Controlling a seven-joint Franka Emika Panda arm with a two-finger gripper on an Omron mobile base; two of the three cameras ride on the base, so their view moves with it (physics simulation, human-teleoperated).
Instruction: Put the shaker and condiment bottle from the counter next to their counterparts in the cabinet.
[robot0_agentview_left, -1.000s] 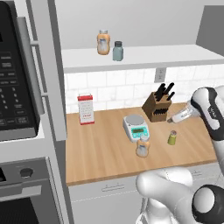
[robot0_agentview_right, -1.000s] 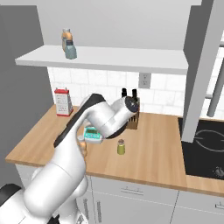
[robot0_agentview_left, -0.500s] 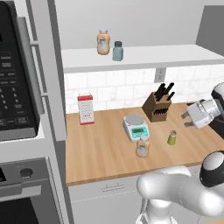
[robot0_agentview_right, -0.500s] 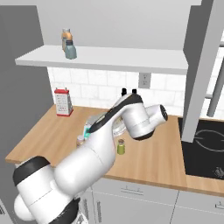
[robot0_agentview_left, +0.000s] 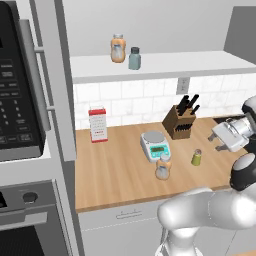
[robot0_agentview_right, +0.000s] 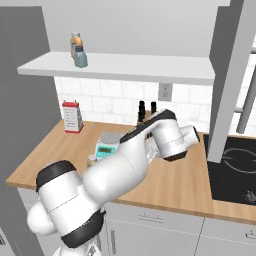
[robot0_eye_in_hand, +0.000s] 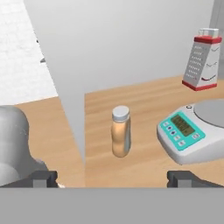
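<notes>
I'm looking into a home kitchen. A light wooden countertop (robot0_agentview_left: 115, 170) runs over white drawers, backed by white tile (robot0_agentview_left: 130, 102). On it stand a knife block (robot0_agentview_left: 181, 122), a kitchen scale (robot0_agentview_left: 154, 146) and a box grater (robot0_agentview_left: 98, 125). A microwave (robot0_agentview_left: 17, 90) hangs above an oven (robot0_agentview_left: 30, 220) on the left; a black cooktop (robot0_agentview_right: 232, 172) sits to the right.

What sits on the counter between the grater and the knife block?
The kitchen scale sits between the grater and the knife block, nearer the block and further forward on the counter, seen in the left base view.
</notes>
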